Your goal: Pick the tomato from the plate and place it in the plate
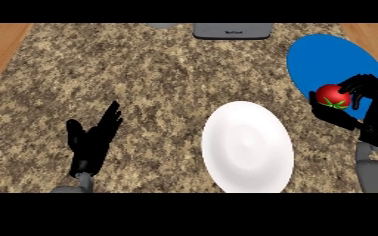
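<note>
At the right edge of the frame the right hand curls its fingers and thumb round the red tomato, which sits over the lower part of the blue plate, apparently to set it down there. The white plate, lower centre, lies free. The left hand rests at lower left, fingers straight and slightly spread, out of the way.

My right hand runs off the frame's right edge, curled round the tomato and hiding its lower part. The blue plate is clipped there too. At top centre, a grey object, perhaps an appliance, is cut off.
</note>
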{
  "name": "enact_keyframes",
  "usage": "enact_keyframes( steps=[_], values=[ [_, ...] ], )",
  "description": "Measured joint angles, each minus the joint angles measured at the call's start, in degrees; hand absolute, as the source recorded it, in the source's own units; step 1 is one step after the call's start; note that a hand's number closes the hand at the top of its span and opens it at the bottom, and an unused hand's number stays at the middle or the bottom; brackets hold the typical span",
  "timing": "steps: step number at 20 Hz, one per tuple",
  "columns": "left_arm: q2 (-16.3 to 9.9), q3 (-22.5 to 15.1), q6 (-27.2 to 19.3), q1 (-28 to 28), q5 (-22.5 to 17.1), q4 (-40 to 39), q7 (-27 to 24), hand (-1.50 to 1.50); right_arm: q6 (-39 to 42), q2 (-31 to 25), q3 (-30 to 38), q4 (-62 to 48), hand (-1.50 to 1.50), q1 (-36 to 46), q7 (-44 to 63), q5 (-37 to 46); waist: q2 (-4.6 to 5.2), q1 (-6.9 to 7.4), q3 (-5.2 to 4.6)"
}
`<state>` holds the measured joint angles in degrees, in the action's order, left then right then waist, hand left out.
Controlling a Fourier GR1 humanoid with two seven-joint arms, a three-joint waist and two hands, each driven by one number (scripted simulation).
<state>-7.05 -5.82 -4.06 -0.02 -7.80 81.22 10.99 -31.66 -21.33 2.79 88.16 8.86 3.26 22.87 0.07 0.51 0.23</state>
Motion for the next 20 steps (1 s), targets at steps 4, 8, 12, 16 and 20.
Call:
enact_keyframes(
  steps=[4, 8, 12, 16, 20],
  values=[
    [-0.5, 0.05, 1.05, 0.18, -0.2, 0.59, 0.27, 0.0, -0.51, -1.71, 6.35, -14.66, 1.5, 7.73, -8.55, -4.17, 0.21, 0.65, -0.02],
    [-0.41, 0.22, 0.91, -1.0, 0.0, 0.28, 1.57, 0.0, 1.54, -4.82, 11.79, -29.65, 1.5, 15.62, -17.41, -8.02, 0.4, 1.01, -0.04],
    [-0.15, -0.05, 1.16, -1.08, 0.26, 0.43, 1.6, 0.0, 2.4, -7.37, 15.89, -44.28, 1.5, 22.68, -25.96, -9.79, 0.6, 1.57, -0.01],
    [0.55, -0.49, 0.87, -1.18, 0.95, 0.16, 0.75, 0.0, 3.91, -10.65, 18.14, -55.79, 1.5, 28.04, -29.6, -9.93, 0.8, 2.12, 0.02],
    [0.38, -0.53, 1.53, -2.31, 0.7, 0.27, 1.35, 0.0, 6.33, -13.55, 15.2, -64.5, -1.5, 29.78, -25.95, -5.58, 1.41, 3.37, 0.06]
  ],
)
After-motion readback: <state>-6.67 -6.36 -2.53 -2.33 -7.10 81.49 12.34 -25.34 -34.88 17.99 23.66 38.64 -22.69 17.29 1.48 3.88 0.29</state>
